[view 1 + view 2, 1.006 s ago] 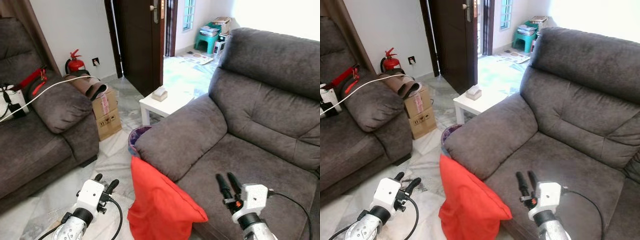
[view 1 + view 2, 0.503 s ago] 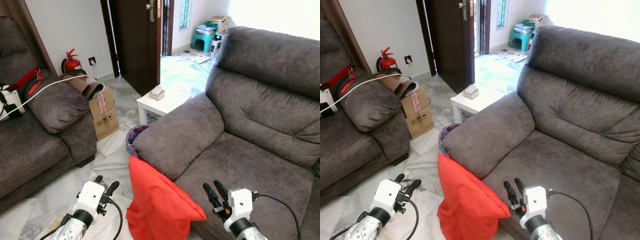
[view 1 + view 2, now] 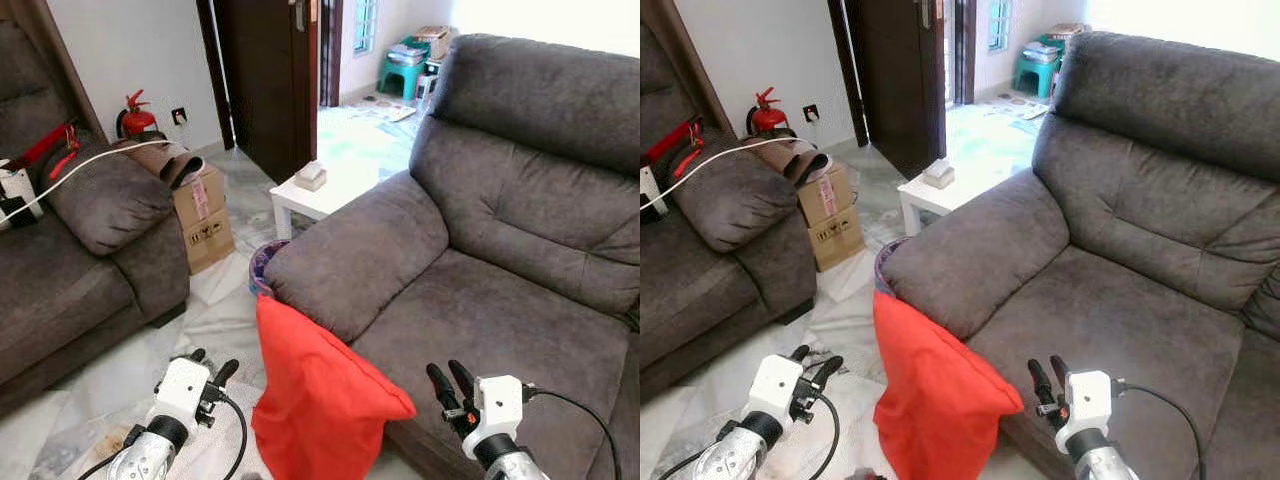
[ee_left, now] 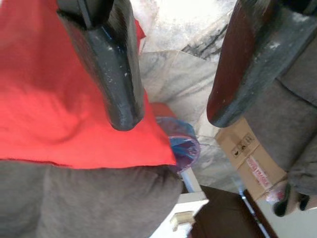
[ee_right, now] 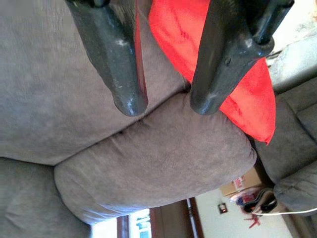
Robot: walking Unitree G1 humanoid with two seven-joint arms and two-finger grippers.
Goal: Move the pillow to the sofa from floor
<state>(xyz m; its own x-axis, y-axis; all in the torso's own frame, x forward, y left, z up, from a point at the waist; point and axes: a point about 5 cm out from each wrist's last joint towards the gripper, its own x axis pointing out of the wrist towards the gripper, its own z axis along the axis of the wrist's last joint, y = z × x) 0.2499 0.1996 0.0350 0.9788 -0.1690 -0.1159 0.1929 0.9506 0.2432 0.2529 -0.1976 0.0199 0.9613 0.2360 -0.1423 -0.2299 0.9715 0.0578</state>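
Left eye view: a red fabric pillow stands on the pale marble floor, leaning on the dark grey sofa's front edge.
Since a second ago the right gripper has moved lower beside the seat; both it and the left gripper have fingers open, holding nothing, so no grasp yet. The pillow's base is cut off below.
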